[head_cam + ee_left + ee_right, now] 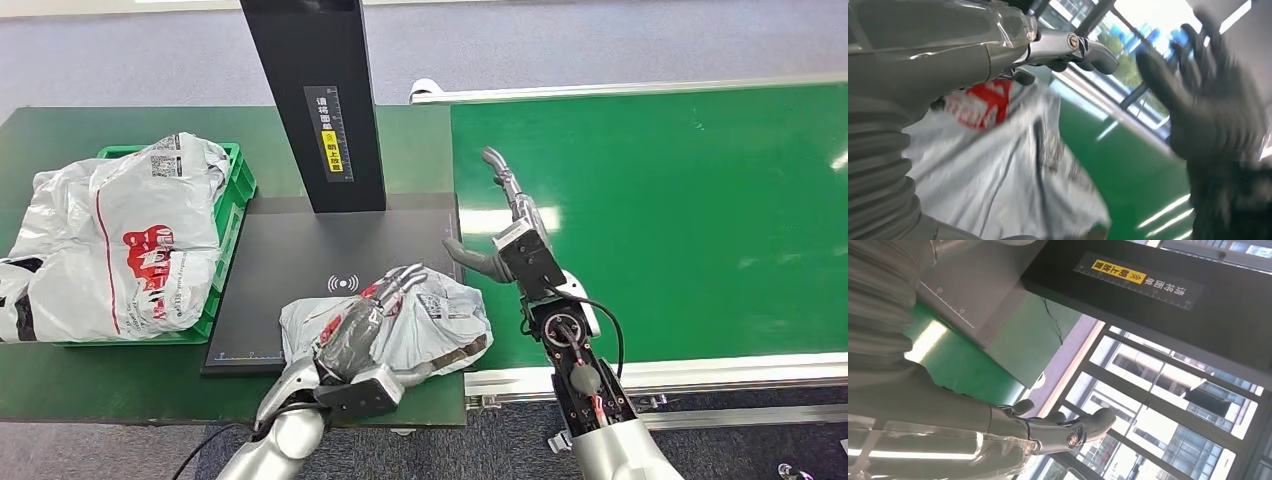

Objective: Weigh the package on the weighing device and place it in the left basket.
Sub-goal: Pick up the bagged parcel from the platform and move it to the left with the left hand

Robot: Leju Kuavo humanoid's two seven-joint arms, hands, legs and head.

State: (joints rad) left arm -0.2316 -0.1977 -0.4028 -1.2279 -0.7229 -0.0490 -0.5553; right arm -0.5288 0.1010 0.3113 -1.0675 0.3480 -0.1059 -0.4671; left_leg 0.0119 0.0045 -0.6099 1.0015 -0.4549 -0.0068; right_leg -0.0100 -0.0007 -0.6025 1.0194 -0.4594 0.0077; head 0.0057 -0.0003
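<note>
The package (pixel 400 325) lies on the near right corner of the weighing device (pixel 290 260), so you are at the weighing step. The left hand (pixel 365 325) rests on it, fingers laid over the top; the hand is open, with no firm grip. The right hand (pixel 505 235) hovers just right, fingers spread, holding nothing. Next, turn the package over on the weighing device; the left basket (pixel 238 185) already holds more than one bag (pixel 120 240).

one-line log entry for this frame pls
phase: weighing | package: on weighing device | left hand: resting on package | right hand: open, over conveyor | left basket: holds other bags
</note>
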